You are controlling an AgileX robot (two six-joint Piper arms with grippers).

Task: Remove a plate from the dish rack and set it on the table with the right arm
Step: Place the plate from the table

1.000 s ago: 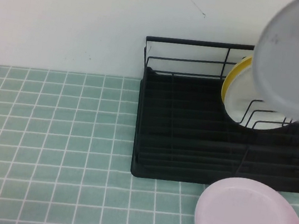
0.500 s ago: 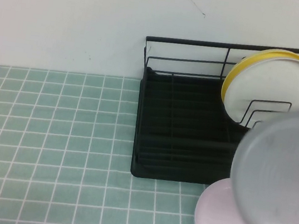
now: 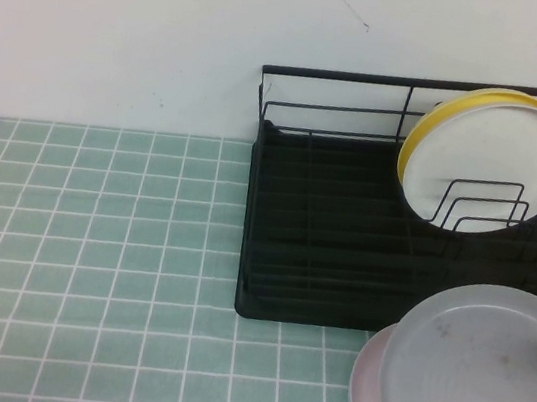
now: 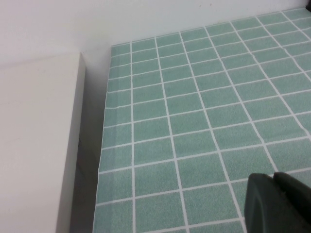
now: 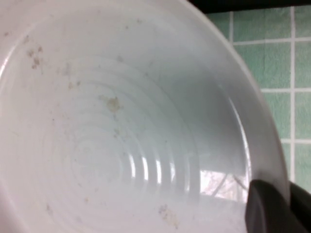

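The plate (image 3: 479,379) is being lowered just in front of the dish rack (image 3: 340,262), above the pale pink plate (image 3: 368,383) on the table (image 3: 87,265). The right gripper (image 5: 279,208) is holding its rim; the left gripper (image 4: 277,204) is hovering over tiles well away from the rack. Finger state: right closed on the plate, cannot tell for the left.

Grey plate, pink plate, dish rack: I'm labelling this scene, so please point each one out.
grey plate (image 3: 479,379), high view, middle of its face.
pink plate (image 3: 364,382), high view, the left edge showing under the grey plate.
dish rack (image 3: 329,235), high view, its black ribbed tray.
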